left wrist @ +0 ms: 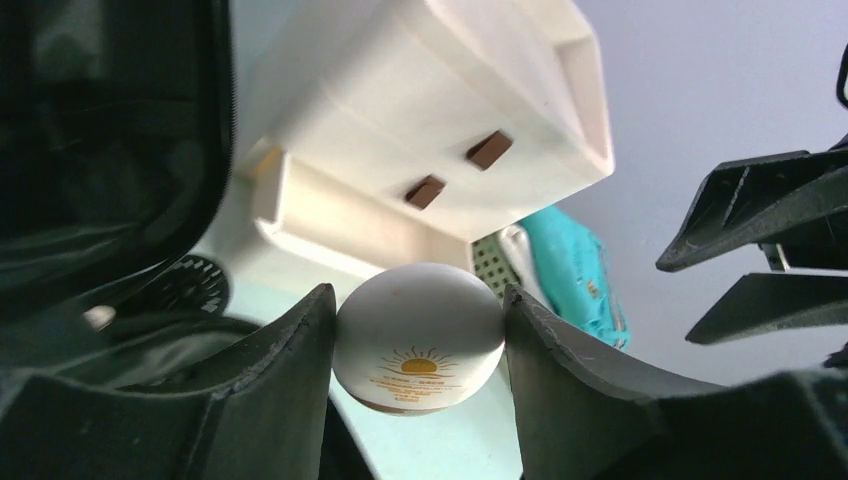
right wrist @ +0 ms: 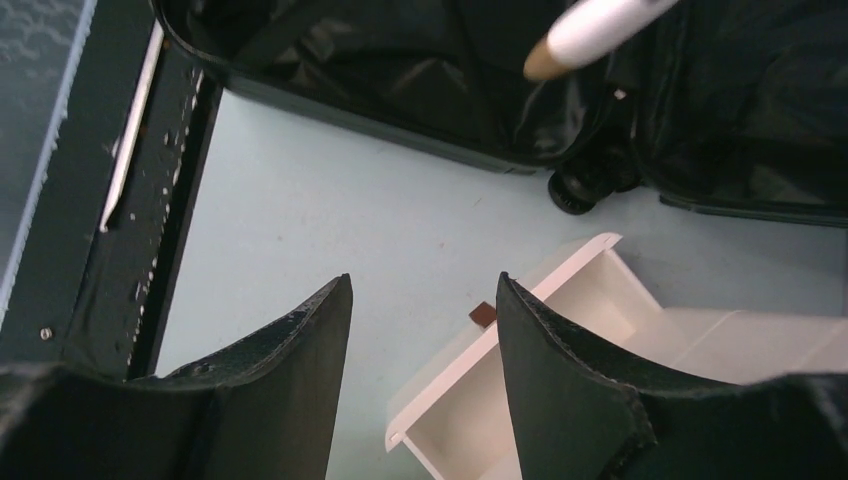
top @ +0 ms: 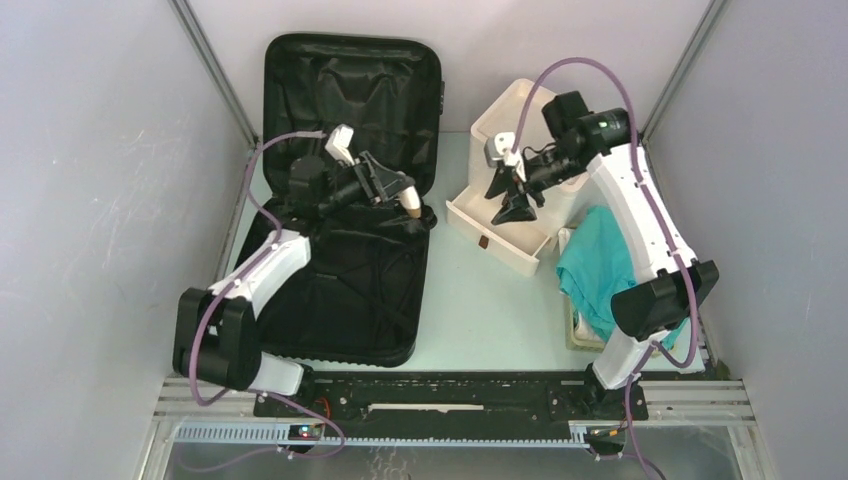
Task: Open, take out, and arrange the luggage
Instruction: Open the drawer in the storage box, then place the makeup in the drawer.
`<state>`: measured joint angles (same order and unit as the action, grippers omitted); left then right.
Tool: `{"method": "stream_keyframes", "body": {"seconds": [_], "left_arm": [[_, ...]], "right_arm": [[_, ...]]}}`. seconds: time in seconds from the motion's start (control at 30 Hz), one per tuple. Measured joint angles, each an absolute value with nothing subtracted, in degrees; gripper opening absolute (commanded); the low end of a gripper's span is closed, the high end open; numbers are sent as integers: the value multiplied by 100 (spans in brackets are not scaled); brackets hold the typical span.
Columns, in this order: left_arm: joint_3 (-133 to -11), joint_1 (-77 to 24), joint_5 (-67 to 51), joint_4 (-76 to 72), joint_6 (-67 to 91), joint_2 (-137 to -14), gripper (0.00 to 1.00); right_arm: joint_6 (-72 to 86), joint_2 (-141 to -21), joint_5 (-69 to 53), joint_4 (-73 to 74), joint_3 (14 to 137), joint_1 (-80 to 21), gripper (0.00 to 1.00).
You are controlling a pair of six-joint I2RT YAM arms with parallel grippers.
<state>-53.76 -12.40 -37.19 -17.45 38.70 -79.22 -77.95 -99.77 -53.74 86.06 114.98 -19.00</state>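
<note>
Left wrist view: left gripper (left wrist: 418, 297) clamps white sun-logo bottle (left wrist: 420, 350) over black hard-shell suitcase (left wrist: 100, 150); right gripper (right wrist: 422, 285), jaws apart, above white drawer (right wrist: 575, 290).

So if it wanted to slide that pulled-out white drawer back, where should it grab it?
Probably the small brown knob on the drawer front, coming straight at it from the side facing the suitcase. That front panel is flat and wide, and the knob is the one narrow part sticking out for a claw to pinch.
</note>
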Motion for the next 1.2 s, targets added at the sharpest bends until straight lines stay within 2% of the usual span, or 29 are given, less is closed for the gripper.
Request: {"method": "stream_keyframes", "body": {"seconds": [0.33, 0.63, 0.93, 1.2], "left_arm": [[-6296, -2569, -2740, -2746, 5113, -9378, 26], [-6814, -3190, -1693, -2814, 5618, -10350, 27], [-7439, -3361, -1096, -2757, 5940, -11185, 40], [-7647, -3566, -849, -2257, 5986, -11463, 66]], "right_arm": [[-7428, -9631, -6482, 8635, 11675, -987, 63], [-7408, -9170, -7183, 8652, 10997, -228, 62], [-7491, -8812, -7513, 8753, 10116, 200, 61], [-7559, -8423, -7531, 8753, 9588, 305, 61]]}}
